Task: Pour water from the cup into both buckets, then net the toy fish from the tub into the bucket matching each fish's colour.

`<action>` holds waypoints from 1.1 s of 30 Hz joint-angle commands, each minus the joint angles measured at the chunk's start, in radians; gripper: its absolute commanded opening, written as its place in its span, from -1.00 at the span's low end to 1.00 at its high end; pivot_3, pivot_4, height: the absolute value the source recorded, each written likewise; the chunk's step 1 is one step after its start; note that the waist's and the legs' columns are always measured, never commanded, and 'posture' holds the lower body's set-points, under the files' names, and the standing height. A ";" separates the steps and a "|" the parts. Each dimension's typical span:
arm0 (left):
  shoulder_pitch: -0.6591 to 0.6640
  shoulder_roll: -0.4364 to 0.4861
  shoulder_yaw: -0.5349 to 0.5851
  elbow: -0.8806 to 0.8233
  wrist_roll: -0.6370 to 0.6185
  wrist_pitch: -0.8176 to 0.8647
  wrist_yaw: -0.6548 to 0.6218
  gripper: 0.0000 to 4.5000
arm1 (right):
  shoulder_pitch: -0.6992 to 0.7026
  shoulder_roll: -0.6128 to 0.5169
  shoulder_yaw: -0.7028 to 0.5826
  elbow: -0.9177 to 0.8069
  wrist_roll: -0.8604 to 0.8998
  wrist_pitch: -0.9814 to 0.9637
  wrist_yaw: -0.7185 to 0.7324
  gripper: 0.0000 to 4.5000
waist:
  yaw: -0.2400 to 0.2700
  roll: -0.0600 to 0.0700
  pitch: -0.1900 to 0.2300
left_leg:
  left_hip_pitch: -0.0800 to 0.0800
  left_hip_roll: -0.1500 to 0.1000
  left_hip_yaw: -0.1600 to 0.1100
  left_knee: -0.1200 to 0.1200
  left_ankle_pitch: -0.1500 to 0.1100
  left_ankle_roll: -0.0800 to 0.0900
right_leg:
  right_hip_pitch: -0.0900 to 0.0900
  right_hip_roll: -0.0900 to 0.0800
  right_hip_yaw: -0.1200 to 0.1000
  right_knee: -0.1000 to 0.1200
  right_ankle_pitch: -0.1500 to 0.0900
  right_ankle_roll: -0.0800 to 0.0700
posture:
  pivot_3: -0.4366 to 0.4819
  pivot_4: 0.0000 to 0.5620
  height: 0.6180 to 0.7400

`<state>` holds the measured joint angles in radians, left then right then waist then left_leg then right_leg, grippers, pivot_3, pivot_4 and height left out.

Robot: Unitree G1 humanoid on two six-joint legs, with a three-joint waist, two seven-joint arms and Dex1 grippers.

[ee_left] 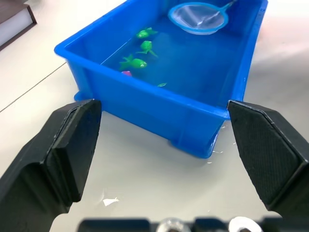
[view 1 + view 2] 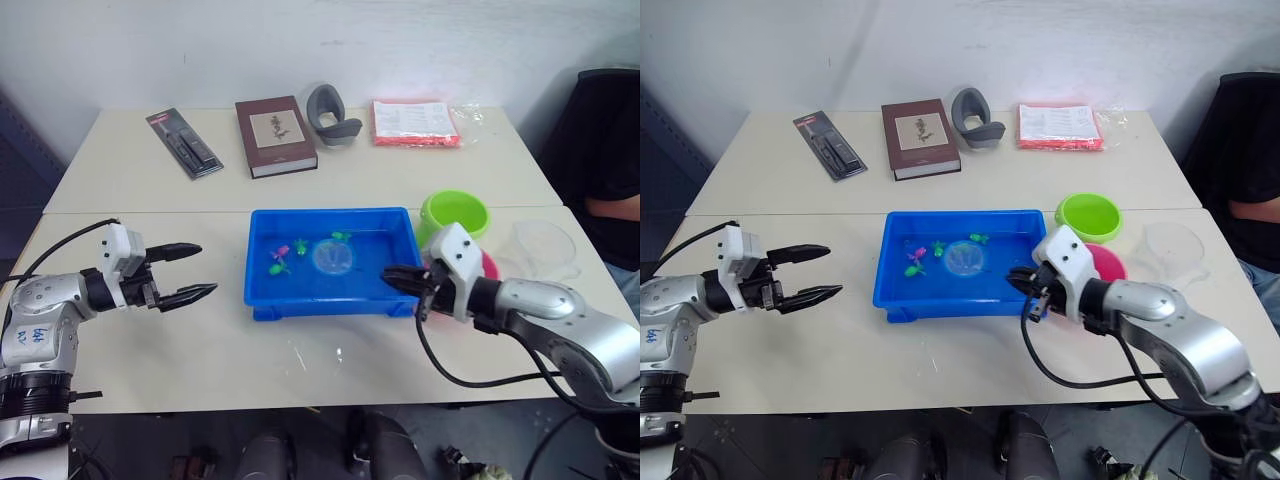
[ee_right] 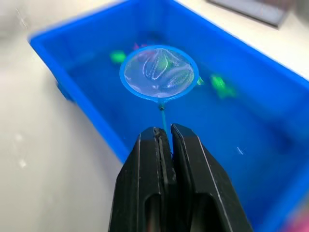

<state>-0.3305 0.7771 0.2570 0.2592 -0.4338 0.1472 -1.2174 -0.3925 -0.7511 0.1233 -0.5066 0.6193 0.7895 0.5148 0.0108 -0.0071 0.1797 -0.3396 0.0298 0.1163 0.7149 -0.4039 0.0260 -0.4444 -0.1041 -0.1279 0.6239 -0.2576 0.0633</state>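
Observation:
The blue tub (image 2: pixel 325 214) holds water, several small green fish (image 2: pixel 277 267) and a pink fish (image 2: pixel 281 250). The net's light-blue hoop (image 2: pixel 332 257) is above the water near the tub's middle. My right gripper (image 2: pixel 388 278) is at the tub's right front corner, shut on the net's thin handle (image 3: pixel 163 112). The lime green bucket (image 2: pixel 455 213) stands right of the tub. The pink bucket (image 2: pixel 489 265) is mostly hidden behind my right wrist. The clear cup (image 2: pixel 545 248) sits further right. My left gripper (image 2: pixel 195 270) hovers open left of the tub, holding nothing.
At the back of the table lie a brown book (image 2: pixel 275 135), a black packaged tool (image 2: pixel 184 143), a grey curved object (image 2: pixel 332 115) and a red-edged plastic packet (image 2: pixel 415 122). A person in dark clothes (image 2: pixel 610 150) sits at the right edge.

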 commanded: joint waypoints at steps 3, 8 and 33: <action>-0.031 -0.015 -0.014 -0.066 -0.008 0.030 0.046 0.98 | -0.163 0.112 0.126 0.138 -0.179 -0.028 -0.036 -1.00 | -0.012 0.000 0.000 | -0.001 0.000 0.000 0.000 0.000 0.000 | 0.000 0.000 -0.001 0.001 0.000 0.000 | -0.05 -0.47 1.00; -0.027 -0.022 -0.020 -0.082 -0.015 0.044 0.059 0.98 | -0.234 0.155 0.215 0.218 -0.322 -0.038 -0.038 -1.00 | -0.017 0.000 0.000 | -0.004 0.000 0.000 0.000 0.000 0.000 | -0.002 0.004 -0.004 -0.001 0.000 0.000 | -0.05 -0.47 1.00; -0.025 -0.054 -0.033 -0.005 0.002 -0.024 0.048 0.98 | -0.381 0.254 0.346 0.317 -0.520 0.119 0.081 -1.00 | -0.025 0.000 0.000 | -0.004 0.001 0.000 0.000 0.000 -0.001 | -0.002 0.005 -0.004 -0.001 0.000 0.000 | -0.05 -0.47 1.00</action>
<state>-0.3486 0.7205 0.2146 0.2545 -0.4289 0.1386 -1.1708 -0.7456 -0.5072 0.4701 -0.1909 0.1151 0.9031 0.5848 -0.0140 -0.0068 0.1798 -0.3435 0.0304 0.1157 0.7146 -0.4041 0.0254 -0.4465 -0.0992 -0.1323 0.6233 -0.2575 0.0634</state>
